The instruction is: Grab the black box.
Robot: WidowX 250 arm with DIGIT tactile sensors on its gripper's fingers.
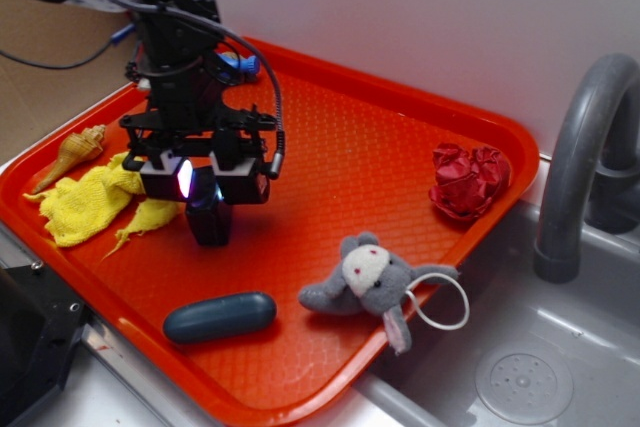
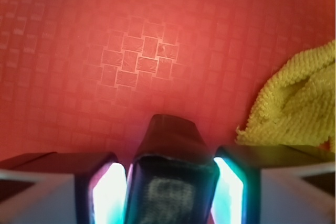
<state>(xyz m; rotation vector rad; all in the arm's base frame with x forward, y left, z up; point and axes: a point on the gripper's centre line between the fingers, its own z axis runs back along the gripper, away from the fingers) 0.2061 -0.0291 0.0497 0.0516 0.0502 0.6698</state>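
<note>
The black box is a small glossy dark block standing upright between my gripper's two fingers over the left part of the orange tray. In the wrist view the box fills the gap between the glowing pads, and my gripper is shut on it. I cannot tell whether the box's lower end touches the tray.
A yellow cloth lies just left of the gripper, with a cone-shaped shell beyond it. A dark blue-grey capsule and a grey plush toy lie near the front edge. A red crumpled thing sits far right. A grey faucet stands over the sink.
</note>
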